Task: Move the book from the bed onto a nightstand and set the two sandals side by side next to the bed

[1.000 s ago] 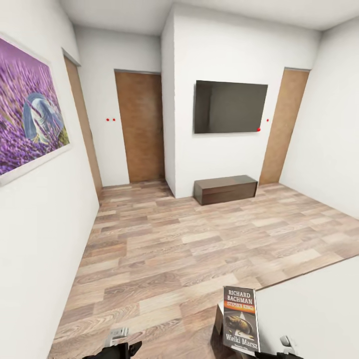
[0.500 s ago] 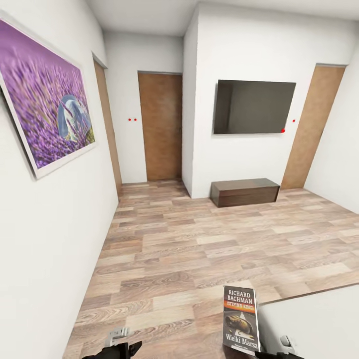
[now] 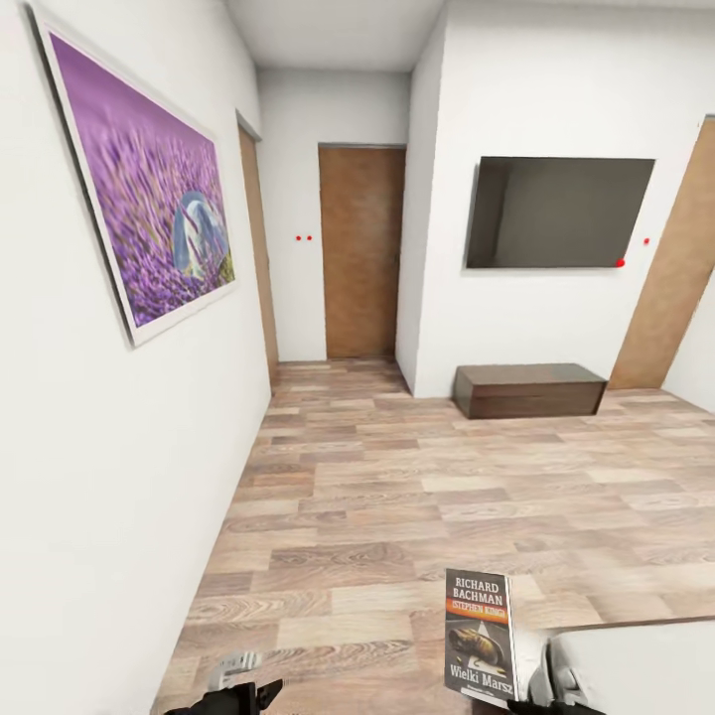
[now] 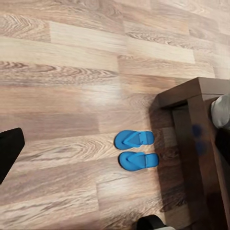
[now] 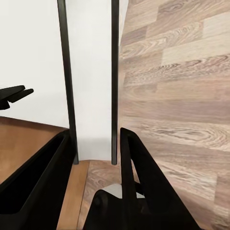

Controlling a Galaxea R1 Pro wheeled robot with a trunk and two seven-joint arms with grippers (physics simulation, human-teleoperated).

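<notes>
We have turned left: the painting (image 3: 149, 199), doors, TV (image 3: 558, 213) and bench (image 3: 529, 389) have slid rightward in our head view, and the bed (image 3: 636, 667) corner has shrunk toward the lower right.

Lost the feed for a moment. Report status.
Right end effector shut on the book, held upright. Left end effector empty, opening unclear. Two sandals side by side on floor beside dark wooden frame. Floor ahead open; bench under TV.

The book (image 3: 480, 636) stands upright at the near edge over the wood-plank floor (image 3: 397, 497), with a purple painting (image 3: 149, 199) on the left wall, a dark television (image 3: 556, 212) and low bench (image 3: 529, 389) far right
</notes>
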